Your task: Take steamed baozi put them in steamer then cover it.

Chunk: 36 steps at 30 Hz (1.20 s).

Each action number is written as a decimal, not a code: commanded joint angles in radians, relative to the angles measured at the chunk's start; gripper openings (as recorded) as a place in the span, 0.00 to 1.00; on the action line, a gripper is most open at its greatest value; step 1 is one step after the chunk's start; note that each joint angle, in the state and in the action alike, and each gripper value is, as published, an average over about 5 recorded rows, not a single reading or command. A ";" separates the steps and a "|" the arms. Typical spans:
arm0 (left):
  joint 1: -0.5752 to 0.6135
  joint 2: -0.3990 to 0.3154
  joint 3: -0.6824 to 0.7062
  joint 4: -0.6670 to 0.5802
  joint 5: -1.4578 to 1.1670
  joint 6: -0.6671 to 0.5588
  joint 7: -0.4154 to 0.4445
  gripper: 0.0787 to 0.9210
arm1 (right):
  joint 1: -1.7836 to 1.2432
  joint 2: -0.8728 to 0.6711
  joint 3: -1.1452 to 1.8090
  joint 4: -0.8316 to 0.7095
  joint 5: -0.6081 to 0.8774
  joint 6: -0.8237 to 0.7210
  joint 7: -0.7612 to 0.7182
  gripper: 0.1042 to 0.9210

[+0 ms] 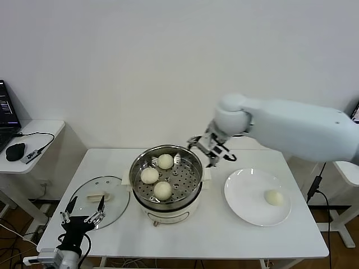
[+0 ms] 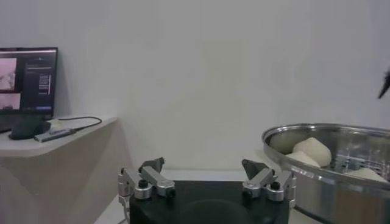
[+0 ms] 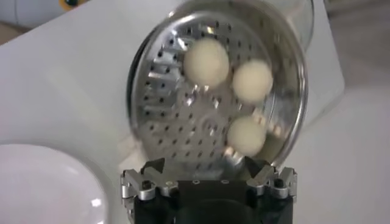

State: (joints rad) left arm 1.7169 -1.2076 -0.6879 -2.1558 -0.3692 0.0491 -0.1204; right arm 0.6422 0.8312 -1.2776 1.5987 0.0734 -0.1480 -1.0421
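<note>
Even, bright light fell from above, casting soft shadows, with glare on the steamer point(image 1: 166, 180), whose rim blurred in the right wrist view.

Lab: bare white tables point(image 1: 291, 235), laptop point(image 1: 7, 112)

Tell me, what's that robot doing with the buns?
It is moving buns into the steamer. Three buns sit on its tray, and one bun waits on the plate. The right gripper hangs open and empty by the steamer's rim. The left gripper waits open near the lid on the table.
</note>
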 commanded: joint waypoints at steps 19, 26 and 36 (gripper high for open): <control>0.016 0.011 0.007 0.002 0.013 0.003 0.001 0.88 | -0.757 -0.327 0.611 -0.247 -0.305 -0.074 -0.055 0.88; 0.027 0.011 0.003 0.004 0.017 0.003 0.001 0.88 | -0.793 -0.246 0.613 -0.355 -0.350 -0.066 -0.049 0.88; 0.030 0.012 -0.001 0.012 0.019 0.003 0.002 0.88 | -0.824 -0.187 0.643 -0.424 -0.360 -0.056 -0.030 0.88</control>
State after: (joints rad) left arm 1.7464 -1.1960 -0.6892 -2.1447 -0.3503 0.0516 -0.1188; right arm -0.1028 0.5955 -0.7009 1.2749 -0.2449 -0.2110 -1.0837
